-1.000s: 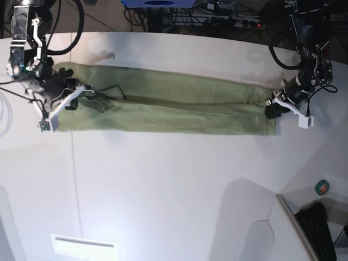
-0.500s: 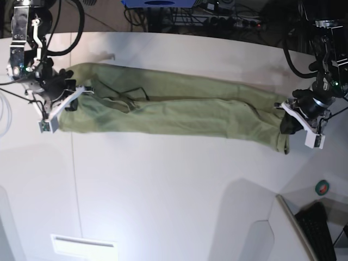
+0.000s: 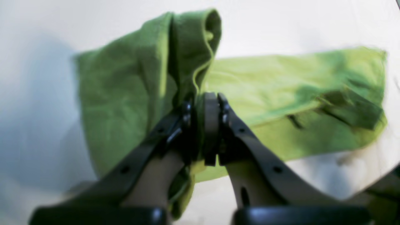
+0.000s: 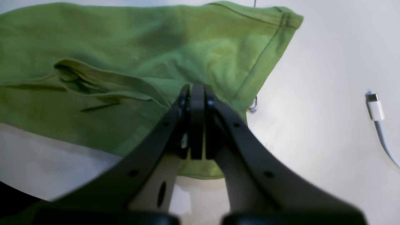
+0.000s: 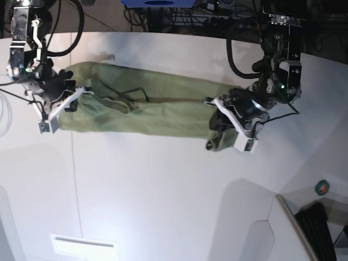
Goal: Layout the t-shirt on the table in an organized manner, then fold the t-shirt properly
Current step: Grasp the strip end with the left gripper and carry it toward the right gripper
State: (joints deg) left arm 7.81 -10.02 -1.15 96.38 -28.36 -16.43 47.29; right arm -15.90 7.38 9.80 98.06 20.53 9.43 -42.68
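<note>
Lying on the table (image 5: 163,185), the t-shirt (image 5: 141,111) runs 9-to-3 as a long band; right gripper (image 5: 64,103) clamps its 9 o'clock end, left gripper (image 5: 231,120) clamps the lifted 3 o'clock end, nearer centre.

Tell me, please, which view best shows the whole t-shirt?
The base view: the t-shirt lies as one long folded band between both grippers. The left wrist view shows its lifted end and a long stretch lying beyond it, the right wrist view only the opposite end.
</note>
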